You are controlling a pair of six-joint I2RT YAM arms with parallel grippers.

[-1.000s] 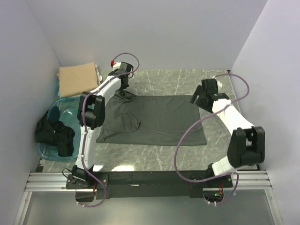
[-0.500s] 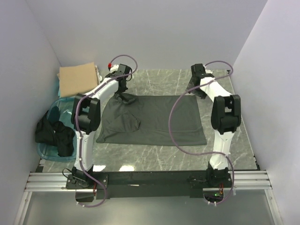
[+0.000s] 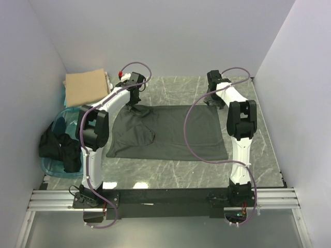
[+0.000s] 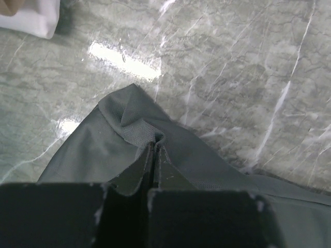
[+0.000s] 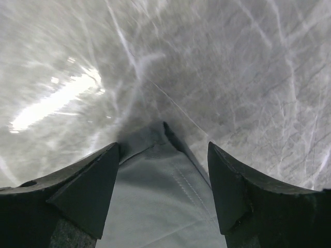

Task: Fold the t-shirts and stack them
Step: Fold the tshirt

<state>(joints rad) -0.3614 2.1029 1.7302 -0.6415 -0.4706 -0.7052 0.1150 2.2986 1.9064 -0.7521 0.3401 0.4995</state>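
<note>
A dark charcoal-grey t-shirt (image 3: 170,132) lies spread flat on the marble table. My left gripper (image 3: 135,106) is shut on its far left corner (image 4: 135,124), the cloth pinched between the jaws and lifted into a small peak. My right gripper (image 3: 213,101) is open over the shirt's far right corner (image 5: 160,155), one finger on each side of it and the cloth lying flat between them. A tan t-shirt (image 3: 85,87) lies folded at the far left. Black t-shirts (image 3: 61,147) hang over the teal tub.
The translucent teal tub (image 3: 62,124) stands at the left edge of the table, against the left wall. A white object (image 4: 31,18) lies on the table beyond the shirt's left corner. Bare marble (image 3: 176,90) runs along the back wall.
My right arm has swung from the right side to the shirt's far right corner, gripper open over it. My left gripper has stayed shut on the far left corner.
</note>
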